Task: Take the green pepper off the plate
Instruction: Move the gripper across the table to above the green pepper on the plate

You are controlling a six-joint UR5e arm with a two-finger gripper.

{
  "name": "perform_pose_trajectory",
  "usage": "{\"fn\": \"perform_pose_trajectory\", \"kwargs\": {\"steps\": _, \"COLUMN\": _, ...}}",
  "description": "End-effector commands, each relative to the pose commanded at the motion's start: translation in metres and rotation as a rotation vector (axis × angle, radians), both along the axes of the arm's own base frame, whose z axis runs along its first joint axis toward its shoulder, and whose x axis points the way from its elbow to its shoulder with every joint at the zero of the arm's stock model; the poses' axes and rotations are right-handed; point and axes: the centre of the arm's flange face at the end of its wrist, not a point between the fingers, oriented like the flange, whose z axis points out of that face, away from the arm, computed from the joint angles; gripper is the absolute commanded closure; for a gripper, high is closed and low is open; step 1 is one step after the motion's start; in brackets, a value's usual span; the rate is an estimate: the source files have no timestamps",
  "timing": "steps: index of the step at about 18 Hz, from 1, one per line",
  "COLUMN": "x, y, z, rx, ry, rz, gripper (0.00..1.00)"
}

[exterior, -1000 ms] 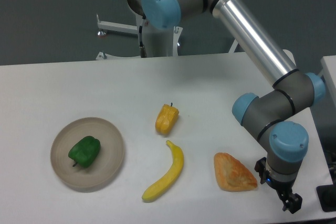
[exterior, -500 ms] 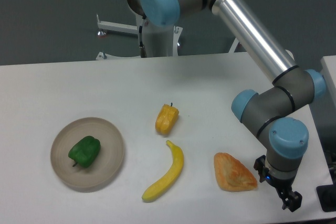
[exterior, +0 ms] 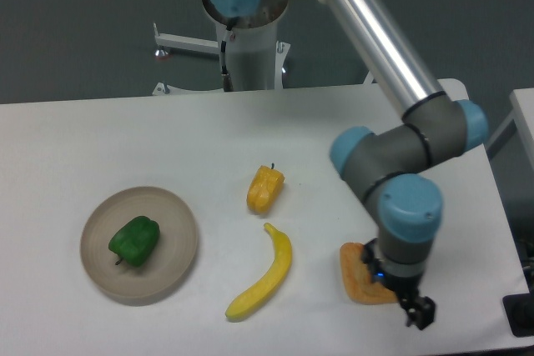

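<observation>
The green pepper (exterior: 134, 240) lies on the round beige-grey plate (exterior: 173, 216) at the left front of the table, its dark stem pointing toward the front. My gripper (exterior: 418, 313) hangs far to the right, near the table's front edge, over the right part of an orange pastry. It is small and dark in this view, and its fingers are open. Nothing shows between them.
A yellow-orange pepper (exterior: 265, 189) lies mid-table. A banana (exterior: 264, 276) lies in front of it. An orange pastry (exterior: 362, 275) is partly hidden under my wrist (exterior: 407, 223). The arm's long silver link (exterior: 371, 37) crosses above the right side of the table.
My wrist and gripper have swung left, from right of the pastry to over its right part. The peppers, banana, plate and pastry have not moved.
</observation>
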Motion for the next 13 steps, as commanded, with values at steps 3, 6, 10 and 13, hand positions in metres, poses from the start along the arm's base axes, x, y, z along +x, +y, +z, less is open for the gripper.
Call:
{"fn": "perform_pose_trajectory", "kwargs": {"steps": 3, "x": 0.051, "y": 0.000, "z": 0.002, "rx": 0.020, "ry": -0.101, "rz": 0.078, "gripper": 0.00}}
{"fn": "perform_pose_trajectory", "kwargs": {"steps": 6, "x": 0.098, "y": -0.002, "z": 0.009, "rx": 0.011, "ry": -0.131, "rz": 0.158, "gripper": 0.00}}
{"fn": "perform_pose_trajectory", "kwargs": {"steps": 10, "x": 0.161, "y": 0.006, "z": 0.014, "rx": 0.001, "ry": -0.142, "rz": 0.174, "gripper": 0.00}}
{"fn": "perform_pose_trajectory", "kwargs": {"steps": 13, "x": 0.203, "y": -0.003, "z": 0.013, "rx": -0.026, "ry": -0.152, "rz": 0.161, "gripper": 0.00}}
